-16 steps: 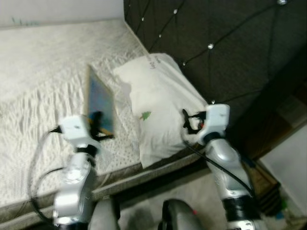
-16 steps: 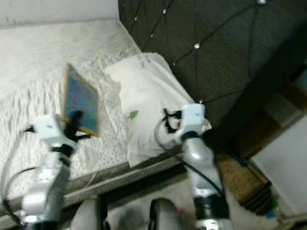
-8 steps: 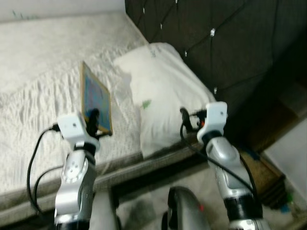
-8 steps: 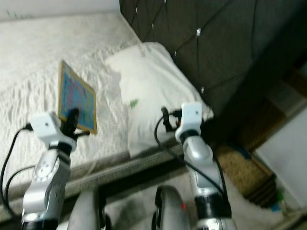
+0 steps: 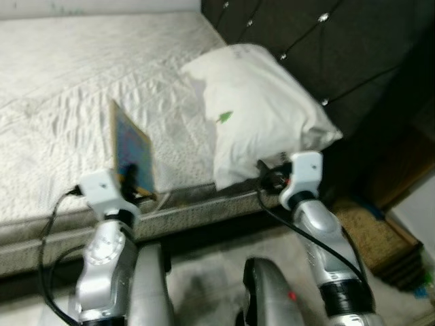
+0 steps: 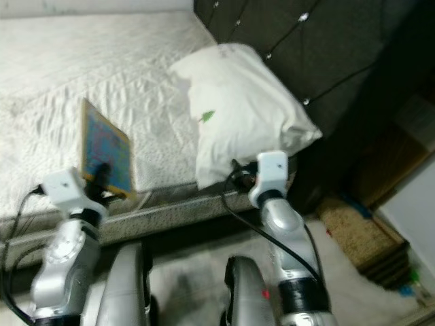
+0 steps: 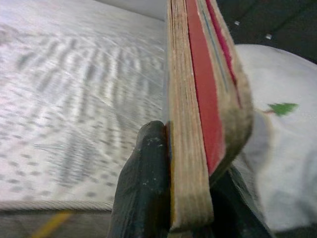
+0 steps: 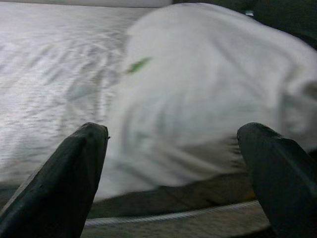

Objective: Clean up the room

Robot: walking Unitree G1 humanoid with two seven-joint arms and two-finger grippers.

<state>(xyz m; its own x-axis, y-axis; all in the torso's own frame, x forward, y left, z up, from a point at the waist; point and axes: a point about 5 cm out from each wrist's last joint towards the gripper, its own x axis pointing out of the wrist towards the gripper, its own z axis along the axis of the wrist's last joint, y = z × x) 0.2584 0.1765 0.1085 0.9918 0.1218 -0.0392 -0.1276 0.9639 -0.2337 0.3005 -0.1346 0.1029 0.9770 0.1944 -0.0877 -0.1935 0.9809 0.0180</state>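
My left gripper (image 5: 133, 178) is shut on a flat book (image 5: 129, 153) with a blue cover and tan edges, held upright on edge above the near side of the bed. In the left wrist view the book's worn red-and-tan edge (image 7: 198, 114) sits clamped between the black fingers (image 7: 146, 193). My right gripper (image 5: 266, 178) is open, level with the bed's near edge, just below the white pillow (image 5: 262, 115). The right wrist view has the pillow (image 8: 208, 99) straight ahead between the spread fingertips (image 8: 64, 183).
The white quilted bed (image 5: 61, 88) spreads across the left and middle. A dark tufted headboard (image 5: 326, 47) stands behind the pillow. A brown woven mat (image 5: 370, 231) lies on the floor at the right. My own legs are below.
The whole picture has shifted, so the camera moved: the bed edge and pillow now sit farther off. The book stays in my left gripper, and both grippers are now at the bed's near edge.
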